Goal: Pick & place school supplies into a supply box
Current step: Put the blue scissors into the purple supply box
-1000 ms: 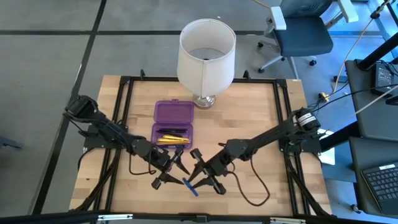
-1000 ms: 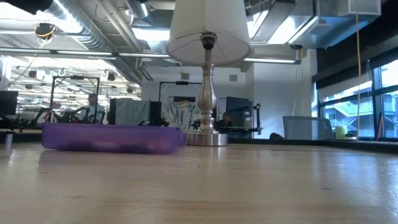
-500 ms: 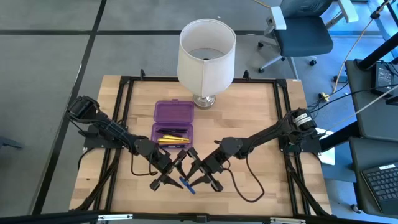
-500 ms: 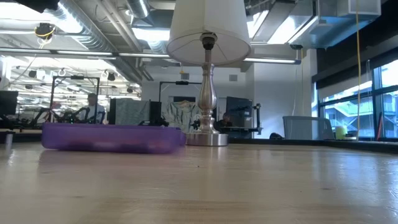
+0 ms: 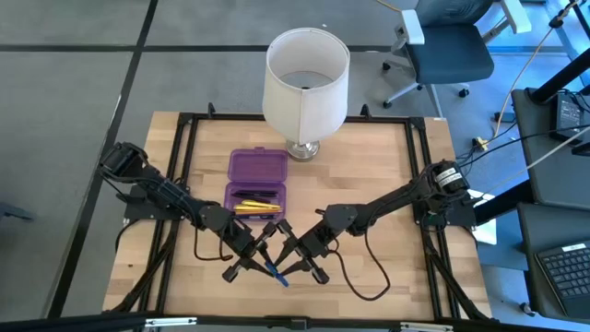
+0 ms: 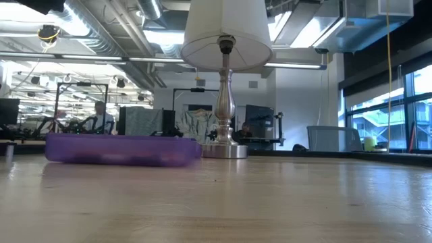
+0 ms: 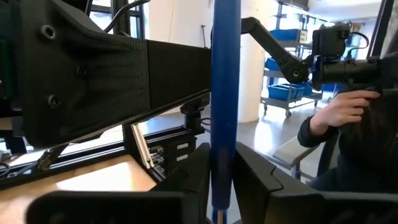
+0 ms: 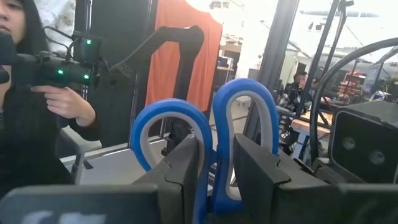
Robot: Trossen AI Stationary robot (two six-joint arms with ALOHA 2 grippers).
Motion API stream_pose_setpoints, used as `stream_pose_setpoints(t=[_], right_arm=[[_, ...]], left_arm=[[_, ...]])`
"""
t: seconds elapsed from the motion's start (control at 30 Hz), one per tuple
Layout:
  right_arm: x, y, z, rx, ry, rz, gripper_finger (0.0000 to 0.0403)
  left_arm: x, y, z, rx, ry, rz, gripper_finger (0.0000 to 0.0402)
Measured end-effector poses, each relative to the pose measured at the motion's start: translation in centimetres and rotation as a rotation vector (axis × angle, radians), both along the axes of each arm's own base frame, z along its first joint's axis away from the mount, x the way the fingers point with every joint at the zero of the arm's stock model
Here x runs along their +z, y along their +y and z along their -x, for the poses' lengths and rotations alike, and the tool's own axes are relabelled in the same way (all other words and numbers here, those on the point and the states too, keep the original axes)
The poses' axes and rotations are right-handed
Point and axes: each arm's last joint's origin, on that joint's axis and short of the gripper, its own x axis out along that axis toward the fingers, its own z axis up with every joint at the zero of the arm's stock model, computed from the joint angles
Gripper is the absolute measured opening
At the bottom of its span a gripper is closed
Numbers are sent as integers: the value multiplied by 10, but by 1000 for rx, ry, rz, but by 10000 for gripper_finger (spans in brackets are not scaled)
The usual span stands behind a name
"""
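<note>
The left gripper [image 5: 261, 258] is closed on the blade end of the blue-handled scissors [image 5: 275, 272]; in the left wrist view the blue blade part [image 7: 224, 93] stands straight up between the two dark fingers [image 7: 193, 177]. The right gripper [image 5: 288, 259] is clamped on the handle end, and in the right wrist view the two blue loops [image 8: 208, 134] rise from between its fingers [image 8: 183, 168].

Both grippers meet above the front middle of the wooden table [image 5: 387, 175], facing each other, the left one coming from the left and the right one from the right. From above, the long axis of the scissors goes diagonally, one end toward the front right.

Just behind them lies the purple supply box [image 5: 256, 183], open, with yellow and dark pencils [image 5: 254, 205] inside along its width. Behind the box stands a lamp [image 5: 306, 88] with a white shade. A person holding a dark jointed control arm is at the front side of the table.
</note>
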Motion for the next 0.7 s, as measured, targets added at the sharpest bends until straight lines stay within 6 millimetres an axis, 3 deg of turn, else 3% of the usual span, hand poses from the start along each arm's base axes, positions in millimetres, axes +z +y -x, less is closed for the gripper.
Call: stream_pose_setpoints(t=[0.13,0.4,0.53,0.7], right_arm=[[0,0,0,1,1,1,97],[0,0,0,15,39,-41,102],[-2,0,0,23,87,-63,138],[7,-7,12,-16,296,-36,190]], left_arm=[[0,0,0,-1,-1,-2,30],[0,0,0,-5,11,13,41],[0,0,0,-19,16,16,36],[-3,0,0,-12,44,3,30]])
